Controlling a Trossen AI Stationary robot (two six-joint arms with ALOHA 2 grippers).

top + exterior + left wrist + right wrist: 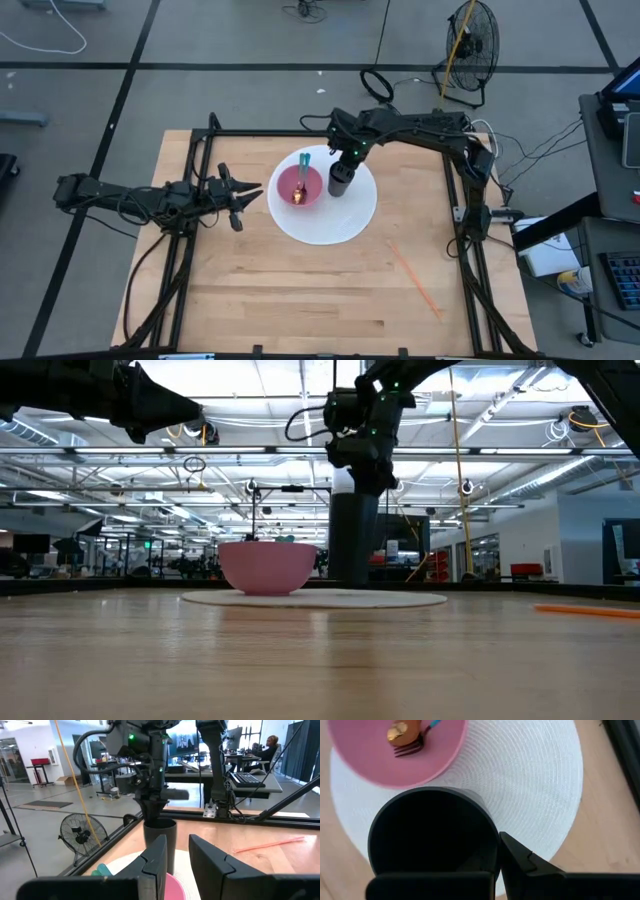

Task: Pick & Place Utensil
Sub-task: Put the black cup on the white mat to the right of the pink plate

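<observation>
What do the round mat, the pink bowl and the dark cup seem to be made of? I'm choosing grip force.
The round mat looks woven, likely fibre or vinyl: concentric ribbed rings show, matte white. The pink bowl looks like smooth plastic or glazed ceramic, an even colour with a soft sheen; which one is unclear. The dark cup looks like matte black plastic, possibly coated metal: no glare, thin rim.

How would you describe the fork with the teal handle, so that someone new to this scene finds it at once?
Find the round white woven placemat in the middle of the wooden table. On its left part stands a pink bowl, beside a tall dark cylindrical cup. The fork lies inside that bowl, its teal handle sticking over the rim; it is the only fork there.
</observation>
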